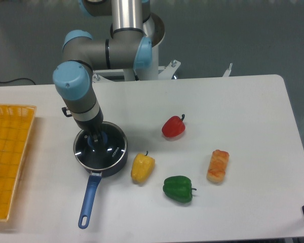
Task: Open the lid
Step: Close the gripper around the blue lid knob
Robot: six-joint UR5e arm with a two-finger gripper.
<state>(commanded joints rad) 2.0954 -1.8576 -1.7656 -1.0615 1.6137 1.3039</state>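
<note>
The lid [102, 152] is a clear glass disc with a thin metal rim, lying flat on the dark blue saucepan [116, 158] at the left-centre of the table. Its blue centre knob [95, 144] sits between the fingers of my gripper [95, 140], which comes straight down from above. The fingers look closed around the knob, though the wrist hides most of them. The saucepan's long blue handle [88, 199] points toward the table's front edge.
A yellow pepper [142, 167] lies just right of the saucepan. A green pepper [179, 188], a red pepper [173, 126] and an orange bread-like piece [218, 165] lie further right. A yellow basket [7, 157] stands at the left edge.
</note>
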